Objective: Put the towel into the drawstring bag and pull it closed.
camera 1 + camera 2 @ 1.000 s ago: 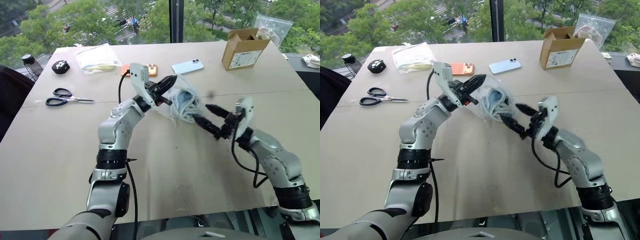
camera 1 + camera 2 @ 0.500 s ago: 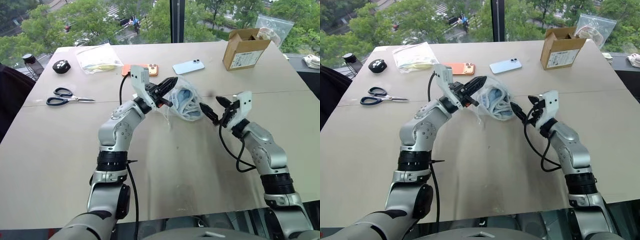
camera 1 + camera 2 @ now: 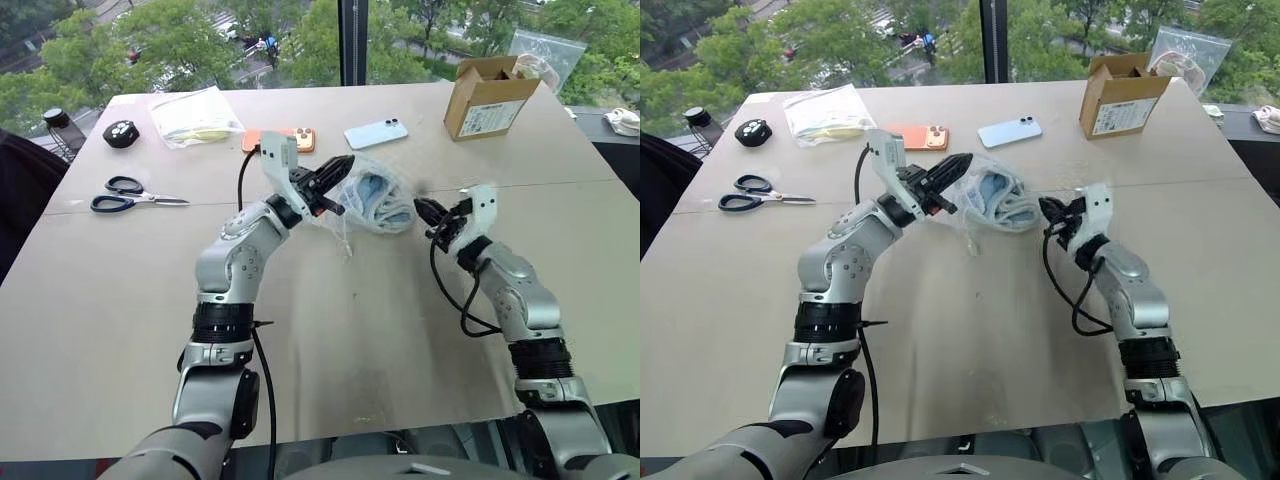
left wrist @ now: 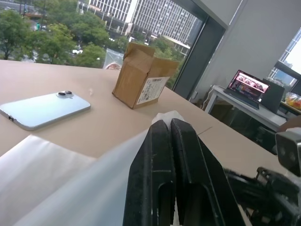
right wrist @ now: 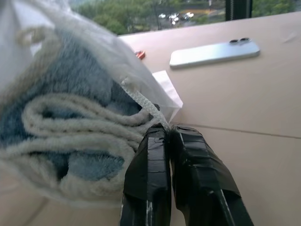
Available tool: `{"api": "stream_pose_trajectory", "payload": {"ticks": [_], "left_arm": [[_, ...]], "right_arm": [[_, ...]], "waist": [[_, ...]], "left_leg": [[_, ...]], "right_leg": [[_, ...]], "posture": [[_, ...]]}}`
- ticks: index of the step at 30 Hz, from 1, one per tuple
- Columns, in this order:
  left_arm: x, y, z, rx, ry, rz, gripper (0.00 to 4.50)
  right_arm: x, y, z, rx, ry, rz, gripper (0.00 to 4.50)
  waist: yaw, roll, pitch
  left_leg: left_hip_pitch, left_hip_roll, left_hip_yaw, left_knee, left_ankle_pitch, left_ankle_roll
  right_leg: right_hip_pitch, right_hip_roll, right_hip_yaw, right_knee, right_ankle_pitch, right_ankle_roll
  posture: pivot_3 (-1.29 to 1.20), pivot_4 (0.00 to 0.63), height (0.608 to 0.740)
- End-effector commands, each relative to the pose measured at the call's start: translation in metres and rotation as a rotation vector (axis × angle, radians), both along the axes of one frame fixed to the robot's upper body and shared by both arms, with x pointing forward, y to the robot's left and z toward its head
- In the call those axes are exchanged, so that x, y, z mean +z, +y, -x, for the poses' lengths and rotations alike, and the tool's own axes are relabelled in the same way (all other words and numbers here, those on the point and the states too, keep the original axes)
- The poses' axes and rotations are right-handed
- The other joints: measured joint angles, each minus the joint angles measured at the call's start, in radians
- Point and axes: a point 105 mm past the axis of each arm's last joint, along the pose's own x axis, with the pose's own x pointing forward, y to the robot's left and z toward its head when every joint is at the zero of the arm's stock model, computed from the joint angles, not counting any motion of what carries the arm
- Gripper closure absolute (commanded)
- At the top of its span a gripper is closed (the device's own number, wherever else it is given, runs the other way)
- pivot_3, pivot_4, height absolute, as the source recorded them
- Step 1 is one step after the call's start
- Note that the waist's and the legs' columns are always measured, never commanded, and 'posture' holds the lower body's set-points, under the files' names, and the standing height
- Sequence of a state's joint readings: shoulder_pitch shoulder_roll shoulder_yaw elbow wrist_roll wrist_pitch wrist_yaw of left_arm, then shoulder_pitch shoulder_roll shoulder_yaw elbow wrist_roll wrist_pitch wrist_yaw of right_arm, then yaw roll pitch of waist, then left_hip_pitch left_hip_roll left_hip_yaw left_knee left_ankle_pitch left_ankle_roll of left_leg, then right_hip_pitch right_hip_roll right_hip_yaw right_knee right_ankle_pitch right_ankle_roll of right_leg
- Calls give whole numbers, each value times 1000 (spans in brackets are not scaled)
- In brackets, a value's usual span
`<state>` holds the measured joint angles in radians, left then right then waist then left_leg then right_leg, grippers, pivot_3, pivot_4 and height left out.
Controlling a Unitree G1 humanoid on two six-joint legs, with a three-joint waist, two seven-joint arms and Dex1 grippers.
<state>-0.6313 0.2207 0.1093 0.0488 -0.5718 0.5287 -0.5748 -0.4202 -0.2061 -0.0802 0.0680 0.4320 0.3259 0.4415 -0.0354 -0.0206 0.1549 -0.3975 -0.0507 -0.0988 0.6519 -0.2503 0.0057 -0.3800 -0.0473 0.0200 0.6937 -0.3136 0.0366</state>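
The right gripper [image 5: 167,134] is clamped on a white cord [image 5: 141,101] of the drawstring bag [image 3: 370,205]; the left gripper [image 3: 338,175] pinches the bag's opposite side, holding it above the table's middle. The towel [image 5: 61,122] already sits inside, so I judge only the pull to close remains. On the tan table [image 3: 330,330], a blue phone [image 3: 376,133] lies at twelve o'clock, a cardboard box [image 3: 487,97] at two, scissors [image 3: 130,193] at nine. Windows show trees beyond.

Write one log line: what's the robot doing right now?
left gripper: shut on thin white drawstring bag | right gripper: shut on white cord | fluffy light-blue towel: inside
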Motion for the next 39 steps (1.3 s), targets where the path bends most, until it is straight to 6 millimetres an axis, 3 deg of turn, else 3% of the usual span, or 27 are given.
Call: {"api": "stream_pose_trajectory", "payload": {"ticks": [1, 4, 9, 13, 15, 16, 19, 24, 27, 32, 34, 37, 39], "left_arm": [[15, 1, 6, -4, -66, 4, 4500], [14, 2, 5, -1, -63, -1, 4500], [21, -2, 5, -12, -86, 1, 4500], [54, -13, 13, -58, -188, 22, 4500], [74, -19, 19, -86, -229, 64, 4500], [78, -21, 21, -99, -241, 71, 4500], [65, -20, 15, -68, -220, 14, 4500], [54, -16, 13, -44, -209, -21, 4500], [52, -19, 15, -52, -206, -24, 4500], [49, -23, 15, -62, -195, -25, 4500], [49, -23, 16, -64, -193, -24, 4500], [48, -23, 15, -66, -187, -24, 4500], [46, -23, 16, -72, -179, -24, 4500]], "right_arm": [[32, -18, 8, -27, -80, -172, 4422], [52, -20, 28, 89, -76, -398, 4422], [104, 0, 65, 355, -128, -603, 4422], [139, 10, 84, 485, -173, -698, 4422], [133, 10, 77, 440, -132, -661, 4422], [122, 10, 72, 405, -107, -603, 4422], [90, 1, 57, 286, -16, -525, 4422], [67, -15, 52, 191, 12, -395, 4422], [55, -19, 54, 168, -2, -225, 3427], [58, -24, 59, 176, -110, 99, 1073], [60, -26, 61, 191, -143, 219, 1073], [80, -33, 64, 216, -272, 559, 1073], [98, -16, 68, 281, -348, 651, 1073]], "waist": [[0, 0, 0], [1, 0, 0], [-5, 0, 0], [-4, 0, 0], [0, 0, 0], [2, 0, 0], [2, 0, -1], [-5, 0, 0], [-2, 0, 0], [-1, 0, 0], [-1, 0, 0], [1, 0, 1], [-2, 0, 1]], "left_leg": [[0, 0, 0, 0, 0, 0], [0, 0, 0, 0, 0, 0], [0, 0, 0, 0, 0, 0], [0, 0, -1, -1, -1, 1], [0, 0, -1, 0, -1, 1], [-1, 0, -1, 0, -1, 1], [-1, -1, -1, 0, 0, 1], [0, 0, 1, -1, 0, 1], [-1, 0, 1, 0, 0, 1], [0, 0, 2, 0, -1, 1], [0, 0, 2, 0, -1, 1], [-1, 0, 3, 0, -1, 1], [-1, 0, 2, 1, -1, 1]], "right_leg": [[0, 0, 0, 0, 0, 0], [0, 0, 0, 0, 0, 0], [0, 0, 1, 0, 0, 0], [0, 0, 0, 0, 0, 0], [0, 0, -1, 0, 0, 0], [0, 0, -1, 0, 0, 0], [1, -1, -1, -2, 0, 0], [0, 0, 1, 0, 0, 0], [0, 0, 1, 0, 0, 0], [0, 0, 1, 0, 0, 0], [0, 0, 1, -1, 0, 0], [0, 0, 1, -1, 0, 0], [0, 0, 1, -1, 0, 0]], "posture": [[0, 150, 740], [0, 150, 740], [0, 150, 740], [0, 150, 740], [0, 150, 740], [0, 150, 740], [0, 150, 740], [0, 150, 740], [0, 150, 740], [0, 150, 740], [0, 150, 740], [0, 150, 740], [0, 150, 740]]}}
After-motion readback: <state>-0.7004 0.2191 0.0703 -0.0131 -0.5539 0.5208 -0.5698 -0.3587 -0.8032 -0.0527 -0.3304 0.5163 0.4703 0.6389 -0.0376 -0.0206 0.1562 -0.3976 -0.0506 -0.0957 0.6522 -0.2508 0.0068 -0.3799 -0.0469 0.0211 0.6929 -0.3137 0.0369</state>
